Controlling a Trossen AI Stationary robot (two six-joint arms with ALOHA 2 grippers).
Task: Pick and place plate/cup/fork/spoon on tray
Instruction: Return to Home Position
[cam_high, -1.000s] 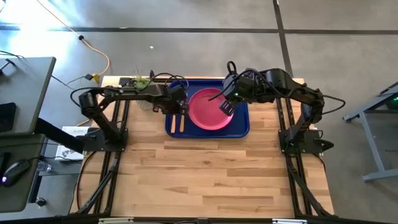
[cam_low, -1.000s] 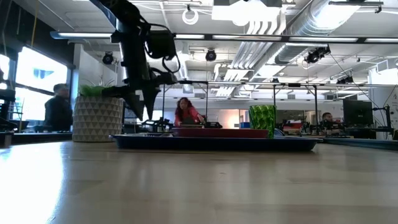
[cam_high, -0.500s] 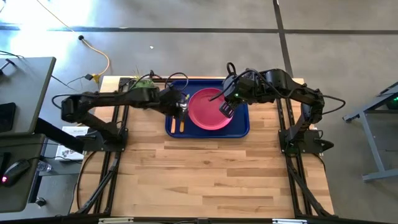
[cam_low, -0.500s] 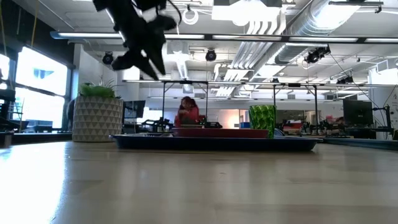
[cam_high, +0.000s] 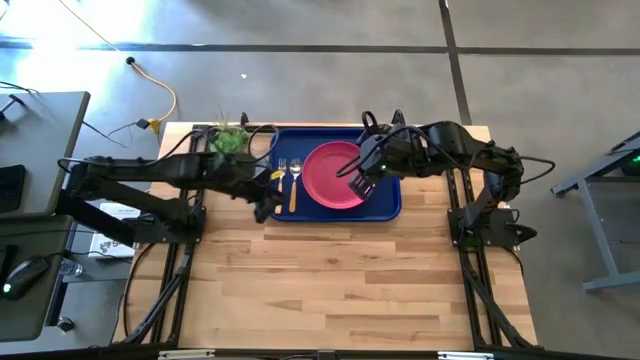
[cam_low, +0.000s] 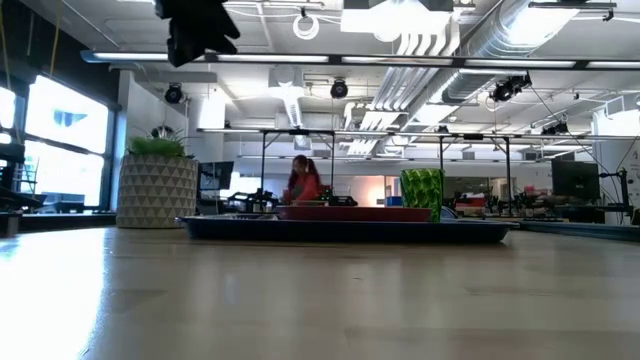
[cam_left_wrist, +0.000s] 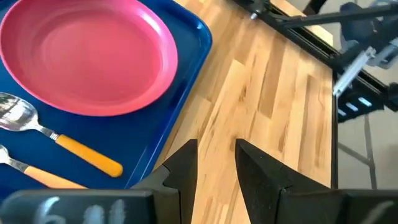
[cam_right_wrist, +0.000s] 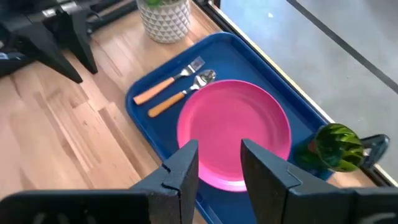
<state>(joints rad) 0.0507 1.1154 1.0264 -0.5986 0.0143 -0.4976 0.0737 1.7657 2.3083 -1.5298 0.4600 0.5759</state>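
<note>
Left tool (cam_left_wrist: 214, 163) open and empty, right tool (cam_right_wrist: 219, 163) open above round pink plate (cam_right_wrist: 234, 132), blue tray (cam_right_wrist: 146, 93)

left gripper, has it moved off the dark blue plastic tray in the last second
Yes. The left gripper, open and empty, was over the dark blue plastic tray's left end beside the cutlery; now it is off the tray's near-left corner, over bare wood.
</note>
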